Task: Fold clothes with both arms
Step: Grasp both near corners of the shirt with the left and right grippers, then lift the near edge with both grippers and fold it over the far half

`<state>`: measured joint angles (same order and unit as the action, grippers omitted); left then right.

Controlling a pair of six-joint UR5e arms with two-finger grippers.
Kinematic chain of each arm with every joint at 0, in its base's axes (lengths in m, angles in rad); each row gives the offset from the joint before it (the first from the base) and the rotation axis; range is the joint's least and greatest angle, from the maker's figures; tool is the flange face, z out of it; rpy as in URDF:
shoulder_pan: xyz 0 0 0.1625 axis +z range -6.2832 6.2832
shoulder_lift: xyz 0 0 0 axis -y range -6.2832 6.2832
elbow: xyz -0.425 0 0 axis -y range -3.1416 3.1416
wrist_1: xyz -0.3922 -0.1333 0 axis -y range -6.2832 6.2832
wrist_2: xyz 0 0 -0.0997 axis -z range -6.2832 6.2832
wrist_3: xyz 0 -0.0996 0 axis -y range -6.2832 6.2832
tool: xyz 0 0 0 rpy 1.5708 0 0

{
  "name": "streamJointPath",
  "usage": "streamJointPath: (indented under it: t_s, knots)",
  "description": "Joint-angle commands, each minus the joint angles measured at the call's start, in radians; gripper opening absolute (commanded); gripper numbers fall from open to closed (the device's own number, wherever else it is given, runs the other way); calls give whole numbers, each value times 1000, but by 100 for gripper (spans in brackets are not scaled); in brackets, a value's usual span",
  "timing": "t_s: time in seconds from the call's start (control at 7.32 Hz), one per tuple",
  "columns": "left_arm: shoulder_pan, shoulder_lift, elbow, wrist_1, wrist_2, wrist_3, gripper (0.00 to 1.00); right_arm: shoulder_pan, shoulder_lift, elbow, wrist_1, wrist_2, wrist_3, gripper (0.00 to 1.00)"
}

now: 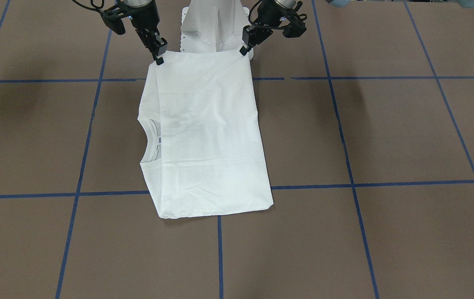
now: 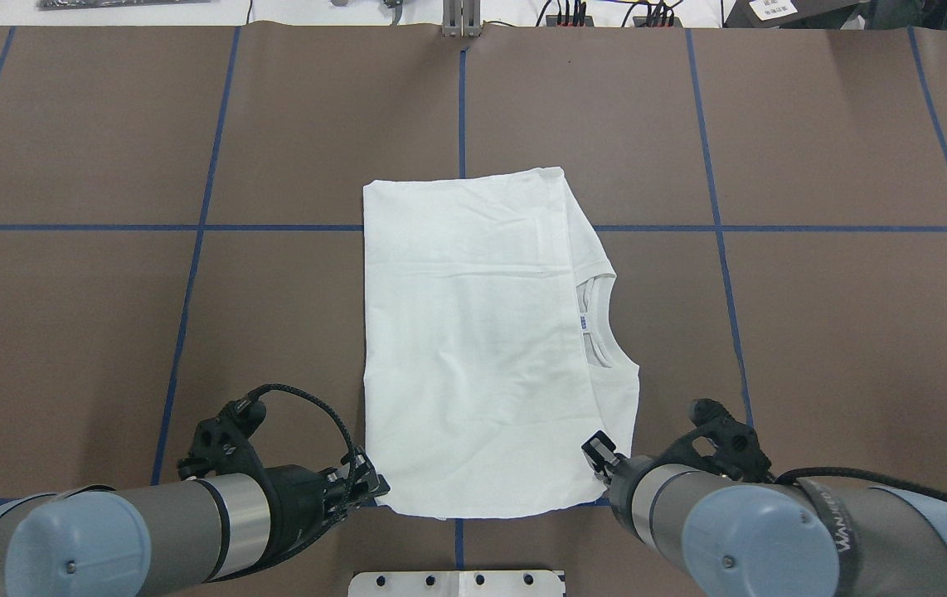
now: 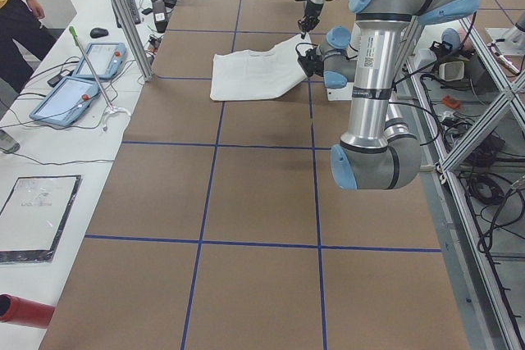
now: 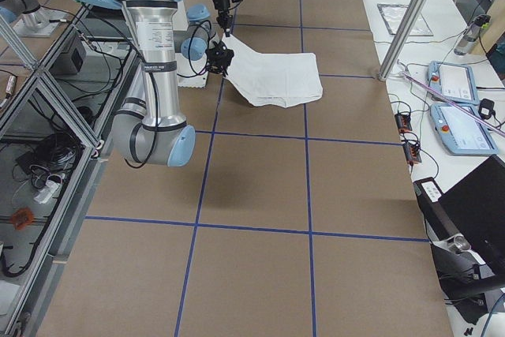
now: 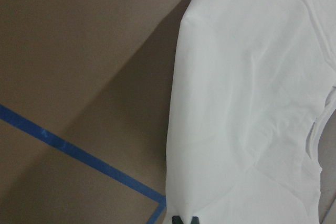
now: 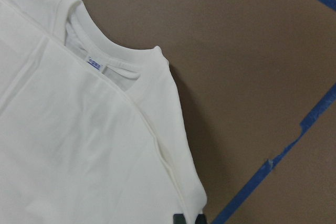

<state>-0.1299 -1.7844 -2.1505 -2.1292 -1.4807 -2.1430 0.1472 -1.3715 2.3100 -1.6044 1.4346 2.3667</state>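
left gripper (image 1: pixel 243 50): fingers pinched shut on near corner of T-shirt (image 2: pixel 482 332), on the side away from the collar (image 2: pixel 602 319)
right gripper (image 1: pixel 159 60): likewise clamped, on the near corner at the collar side
shirt position: mid-table, folded to a rectangle, no sleeves showing; near edge raised off table (image 2: pixel 813 348) between the two grips, rest lying flat; collar and neck label (image 2: pixel 584 323) toward robot's right
handling: light, limp cotton; sags and drapes, no stiffness; not slippery, not fragile
hold: corners, through all layers; edge kept taut between arms
step (judgement): likely near edge going over to far edge, halving it
risk: inner layer slipping from a pinch, skewed fold
around: blue tape grid (image 2: pixel 461 99); white stand base (image 2: pixel 457 584) near the raised edge
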Motion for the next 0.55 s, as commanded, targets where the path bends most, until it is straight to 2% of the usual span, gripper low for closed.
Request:
streamJointPath:
  t_s: [0.0, 0.27, 0.41]
  knots:
    - [-115, -95, 10, 85, -4, 146, 0, 149, 67, -41, 7, 85, -76, 0]
    - [-267, -183, 143, 109, -102, 260, 0, 315, 216, -220, 11, 212, -203, 0]
    - [-325, -222, 217, 101, -102, 299, 0, 383, 251, -263, 11, 258, -275, 0]
